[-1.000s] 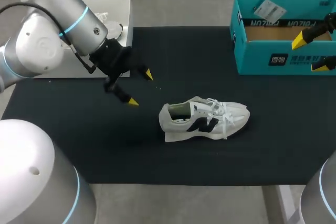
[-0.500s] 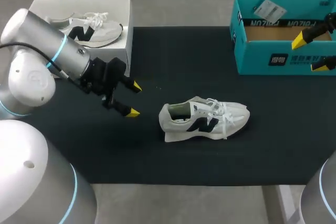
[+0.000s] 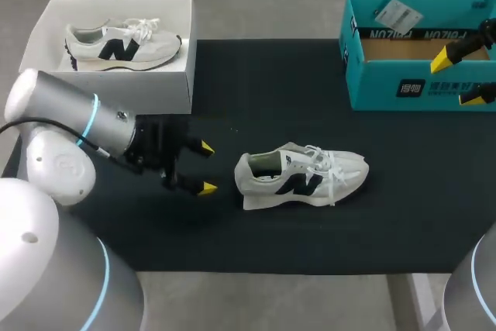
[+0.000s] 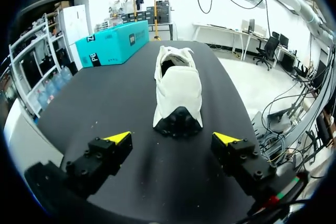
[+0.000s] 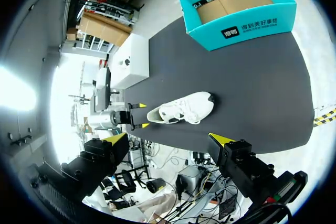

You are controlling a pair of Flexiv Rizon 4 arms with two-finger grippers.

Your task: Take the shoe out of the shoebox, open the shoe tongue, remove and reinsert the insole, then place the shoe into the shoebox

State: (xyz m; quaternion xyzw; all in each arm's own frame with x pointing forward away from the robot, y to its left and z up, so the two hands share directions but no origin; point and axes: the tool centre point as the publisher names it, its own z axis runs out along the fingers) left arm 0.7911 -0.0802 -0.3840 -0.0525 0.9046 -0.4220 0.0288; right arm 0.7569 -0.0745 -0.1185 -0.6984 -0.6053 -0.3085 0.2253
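A white sneaker with a black side logo lies on the black mat, heel to the left, toe to the right. My left gripper is open just left of its heel; in the left wrist view the shoe lies ahead of the open gripper, heel nearest. The teal shoebox stands open at the back right and holds only cardboard. My right gripper hangs open over that box's right end, far from the shoe. The right wrist view shows its own gripper open high above the table.
A white box at the back left holds a second white sneaker. The black mat covers the table between the two boxes. The teal box carries a white label on its flap.
My left arm has swung down and forward from beside the white box, bringing its open gripper low to the mat near the shoe's heel. Shoe and right arm have not moved.
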